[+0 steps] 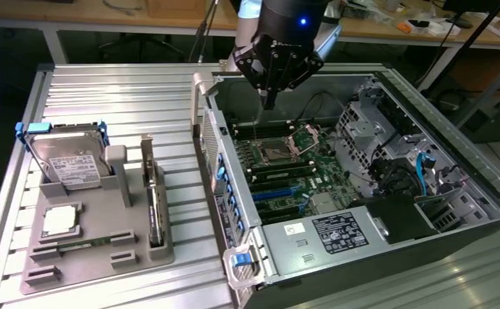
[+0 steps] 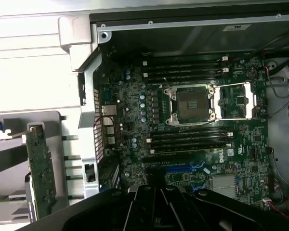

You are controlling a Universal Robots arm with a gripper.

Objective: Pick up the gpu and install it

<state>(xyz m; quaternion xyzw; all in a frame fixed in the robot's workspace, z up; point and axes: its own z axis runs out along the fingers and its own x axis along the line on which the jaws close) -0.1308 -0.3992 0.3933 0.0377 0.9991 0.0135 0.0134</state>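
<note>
The gpu (image 1: 152, 193) stands on its edge in the grey holder (image 1: 95, 257) on the table, at the exterior view's left of the open computer case (image 1: 361, 193). In the wrist view the gpu (image 2: 41, 173) appears as a thin green board beside the case's rear wall. My gripper (image 1: 269, 96) hangs above the far end of the case, over the motherboard (image 1: 288, 161). Its fingers are shut with nothing between them. The gripper (image 2: 156, 185) points down toward the motherboard, well apart from the gpu.
The holder also carries a hard drive with blue rails (image 1: 65, 158), a square processor (image 1: 61, 220) and a memory stick (image 1: 82, 244). Inside the case are an open processor socket (image 2: 192, 103), memory slots (image 2: 183, 72), drive cages (image 1: 387, 148) and a power supply (image 1: 327, 235).
</note>
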